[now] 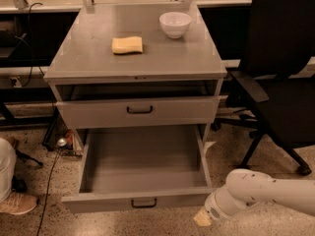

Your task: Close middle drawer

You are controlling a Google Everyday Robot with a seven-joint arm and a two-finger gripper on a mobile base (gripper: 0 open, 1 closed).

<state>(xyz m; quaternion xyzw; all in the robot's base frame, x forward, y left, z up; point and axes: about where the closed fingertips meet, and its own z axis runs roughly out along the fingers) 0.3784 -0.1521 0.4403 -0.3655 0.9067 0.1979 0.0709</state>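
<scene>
Gripper [203,218] at the pale-tipped end of a white, rounded robot arm [268,193], lower right of the frame, low over the speckled floor [275,227] and just beside the right end of the middle drawer's front panel; contact cannot be told, nor whether the gripper is spread or pressed together. Middle drawer [98,204], a wide, deep grey metal drawer with a low front panel and a small dark loop handle [143,203], at bottom centre, pulled far out of the grey metal cabinet [98,65]. Above it, a grey drawer with a taller front panel [182,111], a dark gap showing over its top edge. On the cabinet top, upper centre, a yellow rectangular sponge [127,44] and, well apart to its right, a white round bowl [175,23]. Black office chair [283,58] at the right edge; tan shoe [17,203] at the lower left edge.
</scene>
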